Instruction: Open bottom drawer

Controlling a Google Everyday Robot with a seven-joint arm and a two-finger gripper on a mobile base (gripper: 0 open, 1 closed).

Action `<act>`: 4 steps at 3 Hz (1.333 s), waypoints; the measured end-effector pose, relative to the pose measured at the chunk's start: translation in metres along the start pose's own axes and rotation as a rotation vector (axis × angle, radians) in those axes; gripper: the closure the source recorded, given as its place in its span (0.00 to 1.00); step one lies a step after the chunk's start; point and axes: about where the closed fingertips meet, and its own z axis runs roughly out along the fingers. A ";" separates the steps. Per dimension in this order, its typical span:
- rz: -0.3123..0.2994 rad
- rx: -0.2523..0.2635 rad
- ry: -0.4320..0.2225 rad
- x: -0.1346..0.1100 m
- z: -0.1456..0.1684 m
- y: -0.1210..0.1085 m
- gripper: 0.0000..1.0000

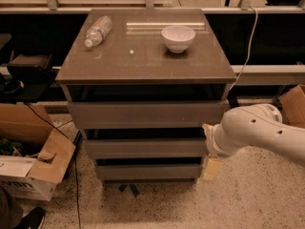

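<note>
Nearest, low on the right, the white arm (257,130) reaches in, and its tan pincer (211,168) hangs at the right end of the bottom drawer (147,171). The arm's wrist covers most of it, so I cannot tell whether the pincer is released or clenched. It may be touching the drawer's corner or only just beside it.

The bottom drawer sits lowest in the table (76,73), just above the floor, and its flat grey-brown front looks shut or nearly so, with a dark gap along its upper edge. My guess is that it is a stiff panel on runners, light to pull but smooth and easy to slip off, as there is no handle. The best hold would likely be to hook behind the top lip through that gap, or around the right side edge, and draw straight outward.

A cardboard box (33,175) stands to the left on the floor. Above are the middle drawer front (145,148) and the top drawer front (145,113). Farthest, on the tabletop, a white bowl (177,36) stands upright, well apart from a plastic bottle (98,30) lying on its side.
</note>
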 end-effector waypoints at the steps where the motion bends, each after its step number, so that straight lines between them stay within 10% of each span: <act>1: 0.024 -0.018 -0.022 -0.005 0.030 0.008 0.00; 4: 0.098 -0.078 -0.058 -0.017 0.180 0.020 0.00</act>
